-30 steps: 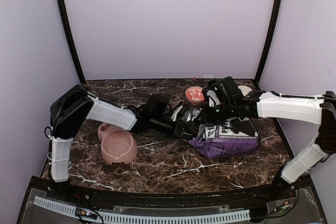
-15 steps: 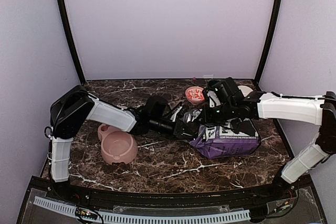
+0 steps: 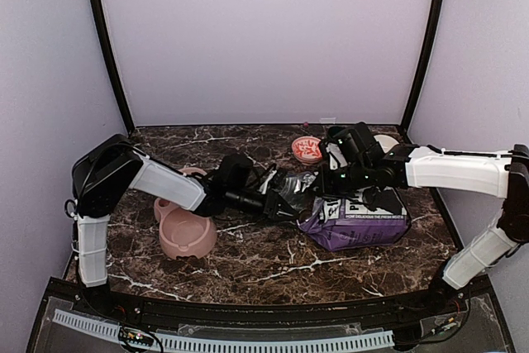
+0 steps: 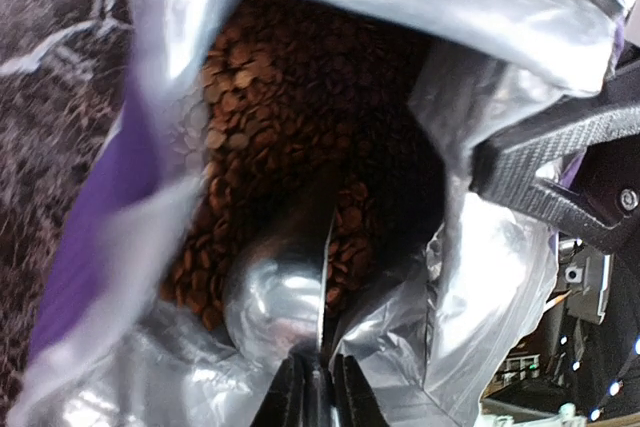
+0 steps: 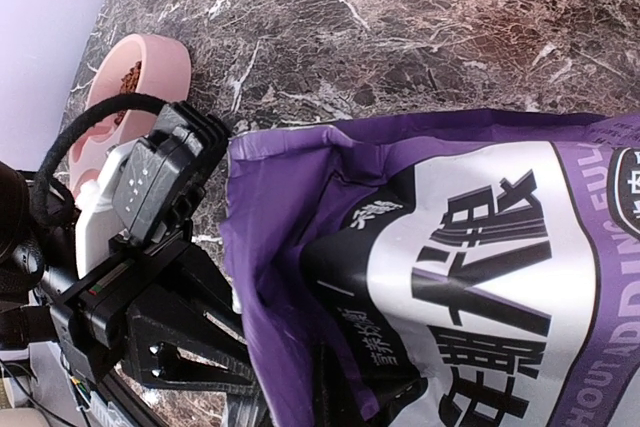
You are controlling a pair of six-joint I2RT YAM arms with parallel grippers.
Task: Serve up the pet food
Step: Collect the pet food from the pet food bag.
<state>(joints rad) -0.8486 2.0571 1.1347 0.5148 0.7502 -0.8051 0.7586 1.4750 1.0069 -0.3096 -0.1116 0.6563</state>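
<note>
Reddish-brown pet food (image 4: pixel 290 97) lies heaped inside the purple-and-white bag (image 3: pixel 364 221), which lies on its side with its foil-lined mouth (image 4: pixel 480 277) facing left. My left gripper (image 4: pixel 318 392) sits at that mouth, shut on the handle of a shiny metal spoon (image 4: pixel 275 297) whose bowl rests among the pellets. From above, the left gripper (image 3: pixel 281 196) is just left of the bag. My right gripper (image 3: pixel 335 178) is shut on the bag's upper rim (image 5: pixel 300 247) and holds it open; its black finger (image 4: pixel 560 162) shows beside the foil.
A pink double bowl (image 3: pixel 186 229) stands to the left of the bag, and a few pellets (image 5: pixel 130 77) lie in one well. A red-patterned dish (image 3: pixel 307 149) sits behind the bag near the back wall. The left arm (image 5: pixel 150 227) crosses close to the bag's mouth.
My left arm has drawn back a little to the left, and more of the silvery bag mouth shows. The right gripper and the bag have stayed put.
</note>
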